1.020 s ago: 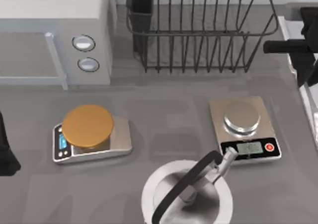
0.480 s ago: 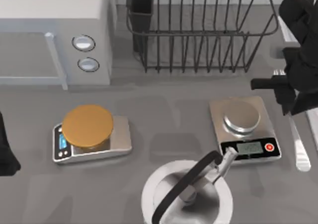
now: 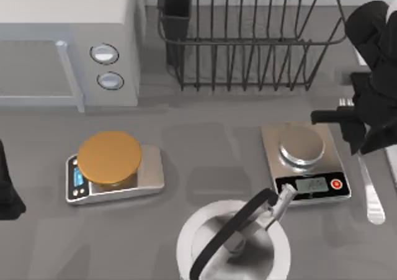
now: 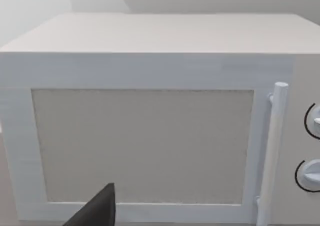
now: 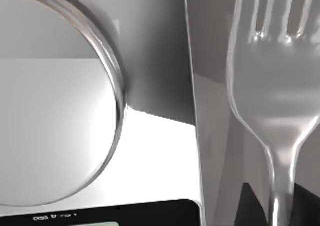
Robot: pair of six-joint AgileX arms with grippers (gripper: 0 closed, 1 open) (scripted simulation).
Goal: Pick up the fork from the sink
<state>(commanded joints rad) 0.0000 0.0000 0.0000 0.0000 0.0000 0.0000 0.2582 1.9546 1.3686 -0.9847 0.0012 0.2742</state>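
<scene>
The fork (image 3: pixel 370 193) is a slim shiny silver utensil at the table's right, just right of the steel scale (image 3: pixel 305 161). Its tines point toward the dish rack and its rounded handle end toward the front. My right gripper (image 3: pixel 360 136) sits over the fork's neck and is shut on it. In the right wrist view the fork (image 5: pixel 275 85) is very close, with dark fingers (image 5: pixel 250 206) beside its handle. A pale strip of the sink (image 3: pixel 392 165) runs along the right edge. My left arm (image 3: pixel 6 190) is parked at the far left.
A black wire dish rack (image 3: pixel 248 38) stands at the back. The white microwave (image 3: pixel 68 38) is at the back left, and also faces the left wrist camera (image 4: pixel 150 136). A scale with an orange disc (image 3: pixel 110 159) is on the left. A white kettle with a black handle (image 3: pixel 232 239) sits front centre.
My right arm has come down and leftward from the right edge with the fork in it. The fork now hangs beside the steel scale. The left arm has not moved.
</scene>
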